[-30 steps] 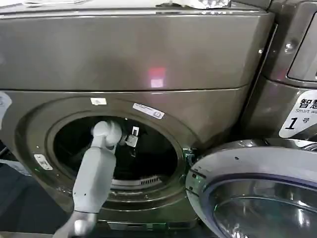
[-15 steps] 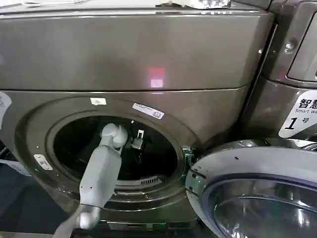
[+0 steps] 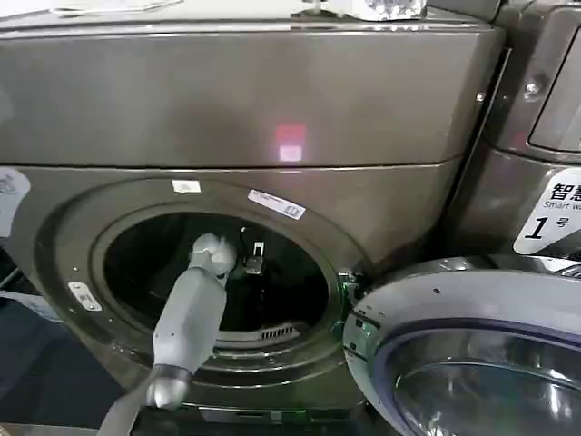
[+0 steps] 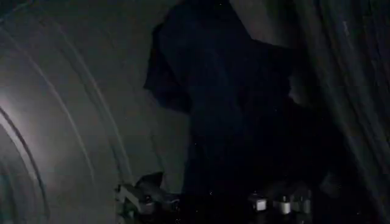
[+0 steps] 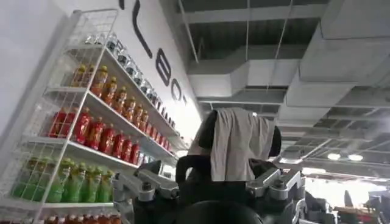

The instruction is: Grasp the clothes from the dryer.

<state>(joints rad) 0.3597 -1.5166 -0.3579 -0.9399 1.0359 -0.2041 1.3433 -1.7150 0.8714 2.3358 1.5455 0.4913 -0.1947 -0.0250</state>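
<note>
Just ahead of the left gripper, deep inside the dryer drum, hangs dark clothes; reach step, jaw state unclear, next: push fwd & clamp cloth; right gripper parked, empty.

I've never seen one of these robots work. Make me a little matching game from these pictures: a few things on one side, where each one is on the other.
Things:
1. left gripper
2. round glass door
3. dark garment
4. bottles

Places or states:
a. on a white wire shelf rack
b. swung open beside the porthole
c. reaching inside the dryer drum
d. lying in the drum ahead of the gripper

Pairs: 1-c, 2-b, 3-d, 4-a
</note>
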